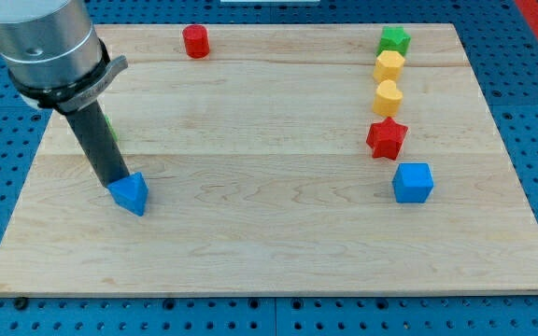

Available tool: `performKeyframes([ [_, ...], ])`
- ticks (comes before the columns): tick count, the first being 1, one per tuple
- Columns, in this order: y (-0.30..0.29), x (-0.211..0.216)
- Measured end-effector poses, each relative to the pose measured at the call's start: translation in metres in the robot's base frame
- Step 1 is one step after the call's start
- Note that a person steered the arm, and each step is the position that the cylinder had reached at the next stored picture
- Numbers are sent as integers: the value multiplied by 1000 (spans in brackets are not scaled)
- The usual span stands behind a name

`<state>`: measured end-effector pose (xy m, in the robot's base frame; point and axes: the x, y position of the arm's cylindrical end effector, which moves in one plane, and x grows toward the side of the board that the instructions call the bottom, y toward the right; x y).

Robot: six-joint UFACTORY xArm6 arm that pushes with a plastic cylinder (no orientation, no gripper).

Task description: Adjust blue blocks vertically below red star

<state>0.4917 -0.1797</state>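
The red star (387, 138) lies at the view's right, mid-height. A blue cube (413, 182) sits just below it, slightly to the right. A blue triangular block (130, 193) lies at the view's left, lower part of the board. My tip (114, 180) touches the upper left edge of the blue triangular block. The rod rises up and left from there to the arm's grey body.
A red cylinder (195, 41) stands at the top, left of centre. A green block (394, 40), a yellow block (389, 65) and another yellow block (388, 96) form a column above the red star. A green block (109, 125) is mostly hidden behind the rod. The wooden board (269, 233) lies on a blue pegboard.
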Motion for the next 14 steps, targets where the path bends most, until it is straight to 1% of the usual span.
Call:
performKeyframes([
  [1,17,3],
  [2,15,39],
  [3,17,55],
  [5,37,69],
  [6,63,69],
  [8,134,65],
  [9,182,54],
  [10,225,52],
  [11,231,46],
  [12,231,31],
  [14,263,36],
])
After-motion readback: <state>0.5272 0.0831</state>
